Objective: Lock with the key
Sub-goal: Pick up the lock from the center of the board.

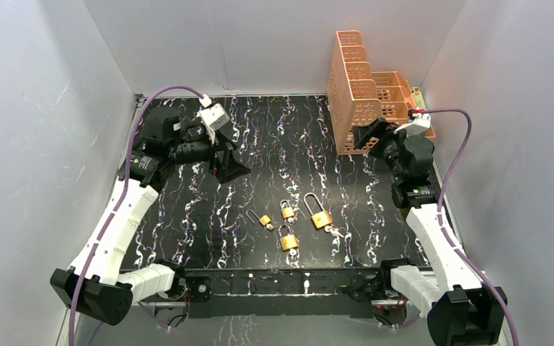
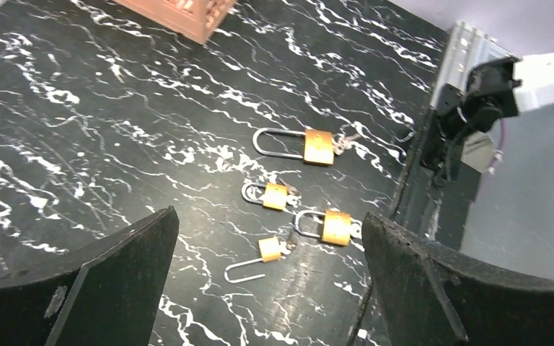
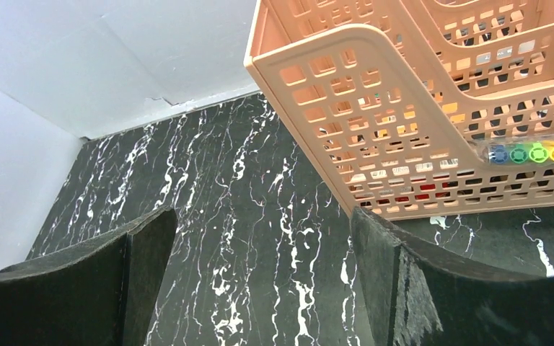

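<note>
Though far from left hand (image 1: 229, 164), padlocks (image 1: 289, 241)

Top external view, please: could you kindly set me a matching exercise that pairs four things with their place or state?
Things:
1. long-shackle padlock
2. peach basket
3. left gripper
4. right gripper

Places or states:
A. open, close in front of the basket
B. lying flat in the front half of the table
C. open, over the table's far left
D. standing in the far right corner

Pairs: 1-B; 2-D; 3-C; 4-A
</note>
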Robot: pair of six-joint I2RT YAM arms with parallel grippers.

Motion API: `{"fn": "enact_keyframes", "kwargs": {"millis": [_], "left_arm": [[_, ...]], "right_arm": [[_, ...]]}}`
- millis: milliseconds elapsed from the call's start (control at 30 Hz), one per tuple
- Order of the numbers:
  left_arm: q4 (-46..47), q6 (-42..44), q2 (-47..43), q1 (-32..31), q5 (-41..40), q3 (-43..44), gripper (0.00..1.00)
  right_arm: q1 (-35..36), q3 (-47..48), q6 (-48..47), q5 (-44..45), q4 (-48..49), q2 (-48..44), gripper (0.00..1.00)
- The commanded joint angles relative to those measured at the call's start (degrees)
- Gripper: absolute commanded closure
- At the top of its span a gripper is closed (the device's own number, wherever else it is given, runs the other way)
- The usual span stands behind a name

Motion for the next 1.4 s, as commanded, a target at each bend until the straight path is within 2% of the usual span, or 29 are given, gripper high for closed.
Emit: {"fn": "enact_keyframes", "kwargs": {"millis": [0,33,100,167,200,233,267,333,433,500,600,700,833,1100,1200,1367], "left_arm": [[-4.2,1.9,0.3,0.2,8.4,-0.4,0.02],[-4.7,2.3,1.1,0.2,9.6,-0.1,0.02],[-4.0,1.2,2.8,0.2,10.3,0.3,0.02],[0.6,-3.6,4.2,0.2,4.4,0.1,0.02],[4.0,-7.7,4.7,0.2,-1.1,-0.9,0.02],[6.9,-11.4,5.2,0.1,-8.7,-1.9,0.02],[8.3,-15.8,5.9,0.2,-16.5,-2.8,0.02],[8.8,-20.5,7.4,0.2,-27.5,-3.4,0.02],[11.9,-24.5,5.8,0.7,-32.3,-7.4,0.02],[14.1,-27.0,4.0,3.3,-33.1,-10.1,0.02],[14.4,-31.1,3.9,13.3,-25.7,-12.1,0.02],[12.2,-31.5,5.4,16.4,-25.8,-12.4,0.02],[11.5,-31.7,5.8,16.5,-26.2,-13.6,0.02],[12.1,-32.4,5.7,16.6,-23.4,-15.4,0.02],[12.4,-32.8,5.7,16.5,-22.7,-15.5,0.02],[12.1,-32.7,5.7,16.5,-22.3,-15.8,0.02]], "right_arm": [[0.5,-3.0,-1.7,-0.5,5.7,0.3,0.02],[0.6,-3.8,-4.5,-3.4,6.4,1.2,0.02],[0.6,-1.6,-7.6,-6.3,1.3,3.6,0.01],[3.3,2.5,-11.6,-7.4,-6.4,7.0,0.02],[7.4,3.8,-14.9,-1.8,-10.1,8.1,0.01],[16.3,4.6,-19.0,6.5,-12.0,9.0,0.02],[22.8,5.2,-22.4,18.3,-12.8,9.9,0.02],[30.7,7.2,-24.7,27.5,-17.0,13.2,0.02],[39.1,10.8,-19.5,31.0,-24.6,18.4,0.02],[46.5,11.8,-14.4,33.4,-27.3,21.2,0.02],[54.4,14.4,-0.7,36.1,-33.5,24.8,0.01],[56.4,13.5,9.5,31.7,-34.5,26.6,0.01],[56.5,11.4,14.9,30.3,-34.7,27.7,0.02],[55.4,10.3,15.1,26.2,-35.6,32.3,0.02],[55.0,9.3,15.0,21.9,-33.3,33.3,0.07],[55.4,10.0,16.0,19.0,-35.2,34.9,0.13]]}}
